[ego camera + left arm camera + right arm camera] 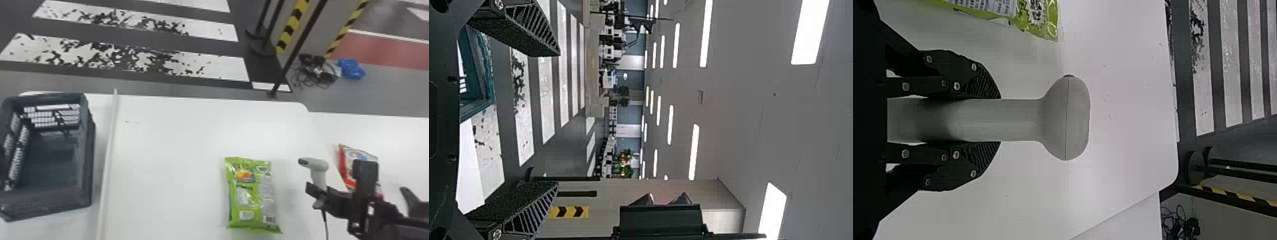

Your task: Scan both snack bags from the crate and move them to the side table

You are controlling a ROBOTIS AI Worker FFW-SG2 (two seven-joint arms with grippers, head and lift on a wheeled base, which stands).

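Across a long white strip [109, 150] from the green foil snack bag [250, 198] on the counter [178, 137], the dark plastic crate [86, 159] stands bare inside. The right gripper [318, 193] has its fingers closed on a grey scanner [319, 169] near the red-and-white bag [349, 159] on the side table [395, 137]; the left gripper [559, 118] gapes, empty.

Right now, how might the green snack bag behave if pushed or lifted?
The green snack bag has creased film, so it would probably crumple under a squeeze. Its glossy highlights suggest a slippery surface. Lying flat, it seems unlikely to roll.
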